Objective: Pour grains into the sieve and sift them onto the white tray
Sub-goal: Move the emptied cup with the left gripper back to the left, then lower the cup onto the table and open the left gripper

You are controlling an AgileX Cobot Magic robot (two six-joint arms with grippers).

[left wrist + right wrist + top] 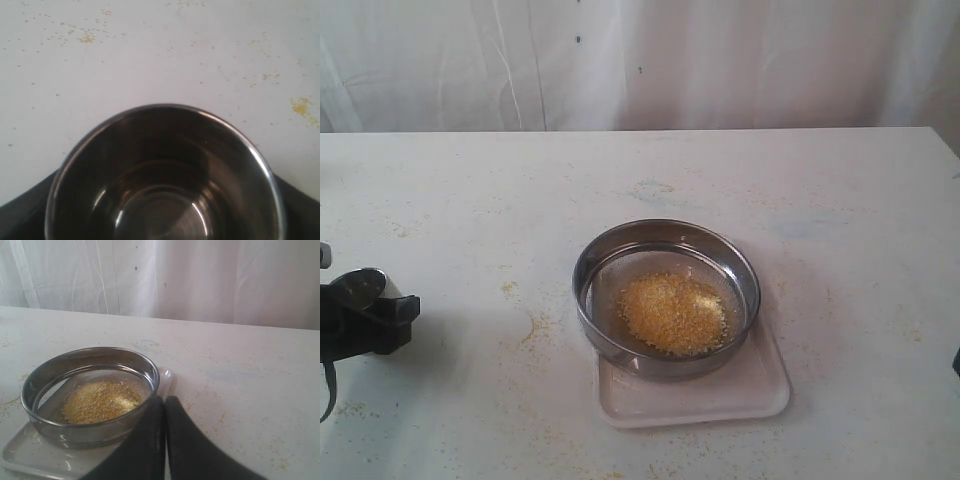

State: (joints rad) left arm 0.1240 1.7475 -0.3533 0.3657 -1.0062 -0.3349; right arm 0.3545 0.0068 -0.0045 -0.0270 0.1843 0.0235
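The sieve [666,298] rests on the white tray [700,398] mid-table, with a heap of yellowish-tan grains [672,314] on its mesh. At the table's left edge my left gripper [365,312] is shut on a small steel cup [360,287]. The left wrist view looks into that cup [165,175], and it is empty, with dark fingers [22,212] on either side. My right gripper [165,402] is shut on nothing, its tips well off to the right of the sieve [90,385] and tray [30,450]. The grains [100,401] show there too.
Sparse yellow specks lie scattered over the white table [470,200], thicker left of the tray [535,325]. A white curtain [640,60] hangs behind the far edge. Only a dark sliver of the right arm [956,360] shows in the exterior view.
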